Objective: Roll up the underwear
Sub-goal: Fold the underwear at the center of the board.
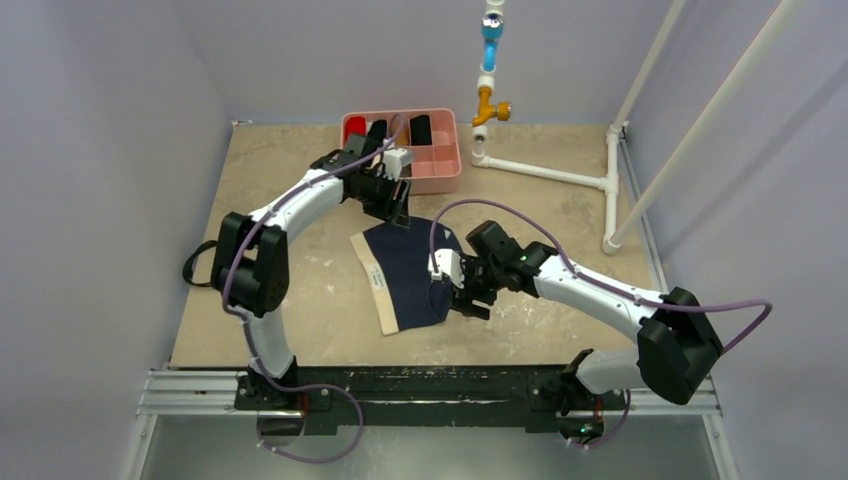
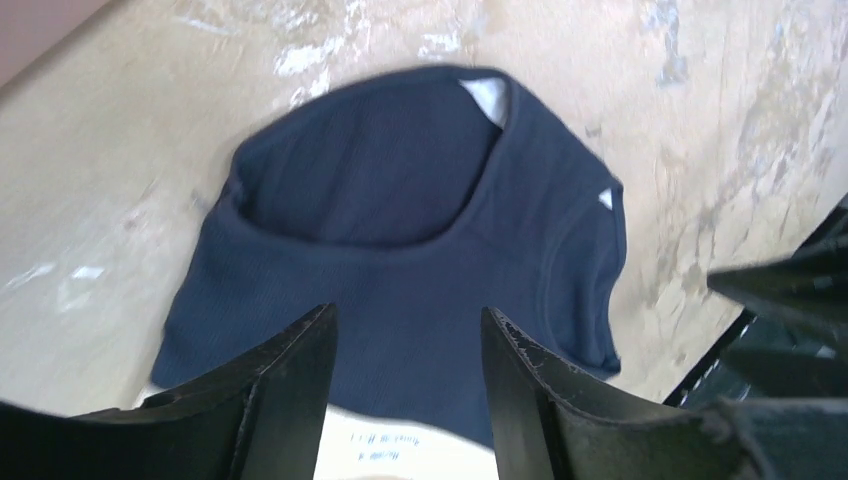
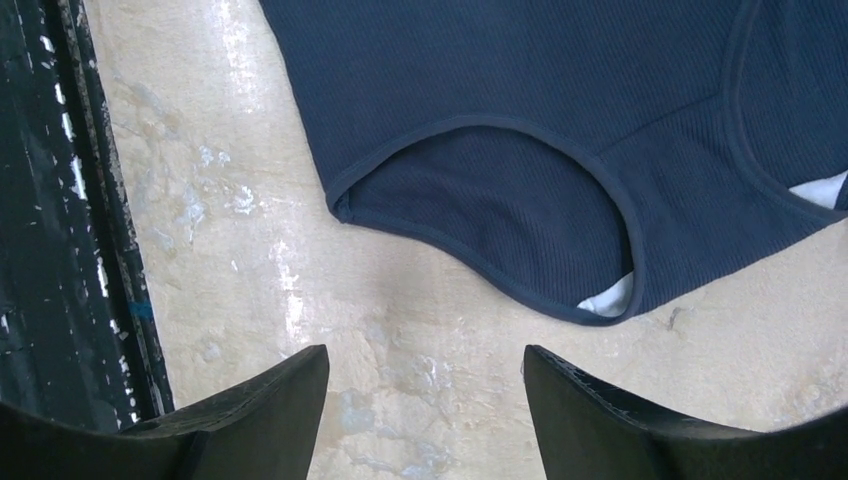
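Observation:
The underwear (image 1: 405, 275) lies flat on the tan table, dark navy with a pale cream band (image 1: 375, 285) along its left edge. My left gripper (image 1: 398, 208) hovers at its far edge, open and empty. In the left wrist view the underwear (image 2: 400, 250) spreads below the open gripper (image 2: 408, 330), with the cream band (image 2: 400, 440) between the fingers. My right gripper (image 1: 462, 295) is at the underwear's right edge, open and empty. In the right wrist view the gripper (image 3: 425, 365) is over bare table just short of the underwear's leg opening (image 3: 520, 90).
A pink divided tray (image 1: 440, 165) stands at the back behind the left gripper, holding a red roll (image 1: 355, 127) and black rolls (image 1: 420, 128). A white pipe frame (image 1: 545, 172) stands at the back right. The black rail (image 1: 420, 385) runs along the near edge.

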Controlling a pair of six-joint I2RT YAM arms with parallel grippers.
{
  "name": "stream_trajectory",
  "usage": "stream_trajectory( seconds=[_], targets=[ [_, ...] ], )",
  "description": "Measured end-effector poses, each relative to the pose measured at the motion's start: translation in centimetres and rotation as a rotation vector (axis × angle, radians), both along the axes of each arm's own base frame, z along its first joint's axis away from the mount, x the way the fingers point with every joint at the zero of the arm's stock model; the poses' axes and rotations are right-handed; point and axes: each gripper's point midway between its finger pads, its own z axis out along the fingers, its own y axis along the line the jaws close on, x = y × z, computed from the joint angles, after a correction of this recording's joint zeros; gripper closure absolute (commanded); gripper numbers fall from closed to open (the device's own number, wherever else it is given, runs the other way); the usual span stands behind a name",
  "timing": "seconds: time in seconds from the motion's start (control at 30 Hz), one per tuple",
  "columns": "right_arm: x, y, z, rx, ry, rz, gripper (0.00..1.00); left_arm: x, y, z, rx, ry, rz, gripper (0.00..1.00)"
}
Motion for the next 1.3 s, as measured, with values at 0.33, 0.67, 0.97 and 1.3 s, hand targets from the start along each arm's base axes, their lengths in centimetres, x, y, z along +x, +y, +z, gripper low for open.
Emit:
stream_trajectory(
  seconds=[0.33, 0.67, 0.97, 1.3],
  targets=[
    [1.3, 2.5, 0.3, 0.022, 0.036, 0.045, 0.28, -1.3, 7.6, -1.1, 0.123, 0.048, 0.08, 0.48],
    [1.1, 2.9, 0.6, 0.039, 0.036, 0.058, 0.26, -2.2, 9.0, -6.4, 0.244, 0.201, 0.095, 0.48],
    [1.0, 2.7, 1.5, 0.058, 0.01, 0.057, 0.25, -1.1, 9.7, -6.6, 0.297, 0.202, 0.139, 0.49],
    [0.5, 3.4, 1.1, 0.054, 0.021, 0.079, 0.24, 0.2, 9.9, -5.8, 0.306, 0.127, 0.159, 0.47]
  ],
)
